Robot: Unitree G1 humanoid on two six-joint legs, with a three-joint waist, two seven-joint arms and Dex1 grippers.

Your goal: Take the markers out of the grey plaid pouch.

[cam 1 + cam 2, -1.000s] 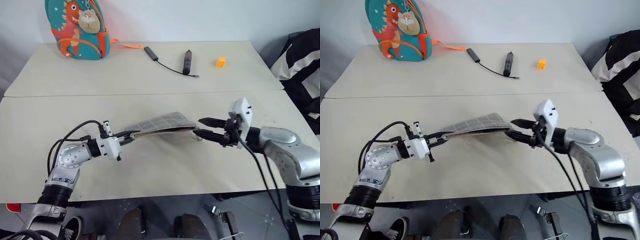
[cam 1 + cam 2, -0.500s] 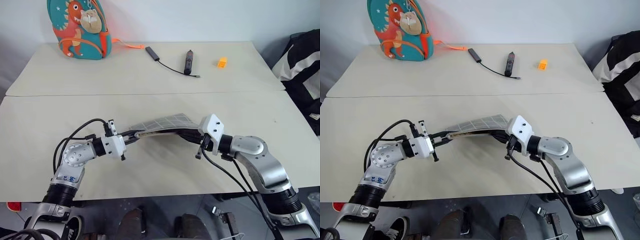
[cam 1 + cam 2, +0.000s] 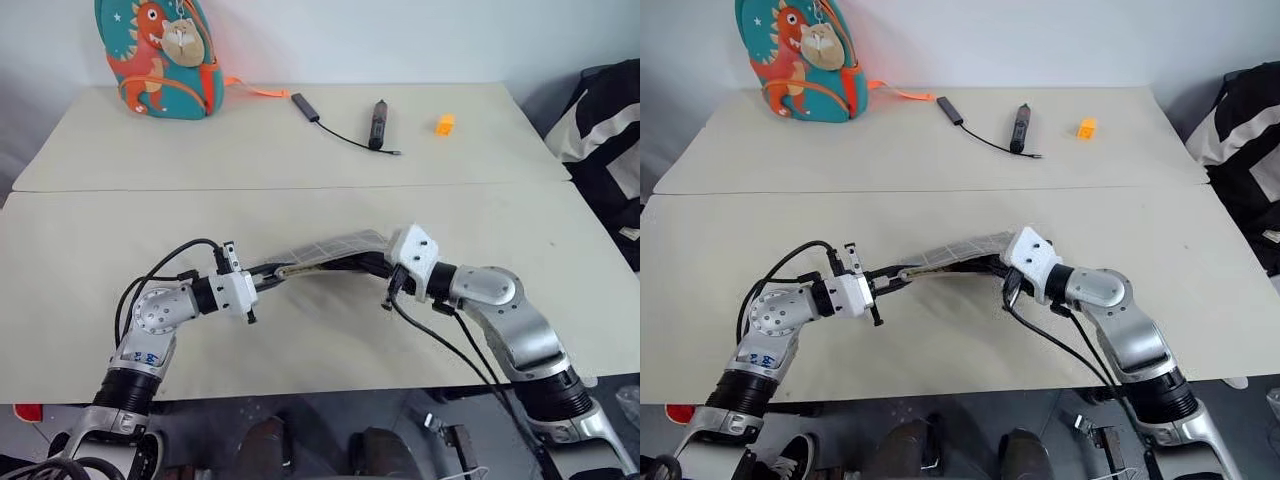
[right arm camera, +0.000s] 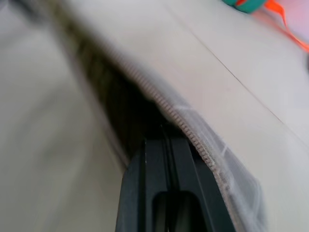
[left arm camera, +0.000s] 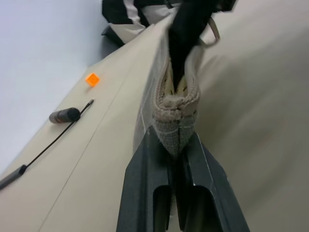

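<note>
The grey plaid pouch (image 3: 325, 250) is held off the worktop (image 3: 300, 150) over its near half, about midway between the left and right edges, sagging between the two arms. The left claw (image 5: 175, 159) is clamped on the pouch's left end, the fabric end pinched between its black fingers (image 5: 145, 179). The right claw (image 4: 164, 145) is pushed into the open zipper mouth at the pouch's right end, its fingers pressed together inside the dark interior; whether anything is pinched between them cannot be told. In the left wrist view the right claw's dark fingers are seen entering the pouch from the opposite end, between the two zipper edges. No marker can be made out; the pouch's inside is dark and blurred.

On the far half of the worktop, a teal dinosaur backpack (image 3: 158, 55) stands at the far left corner with an orange strap (image 3: 255, 90) trailing to its right. A dark stick (image 3: 376, 122) with a thin black cable (image 3: 335, 130) lies near the far edge, about the middle, and a small orange block (image 3: 444, 124) lies just to its right. A black and white garment (image 3: 605, 130) is seen beyond the right edge.
</note>
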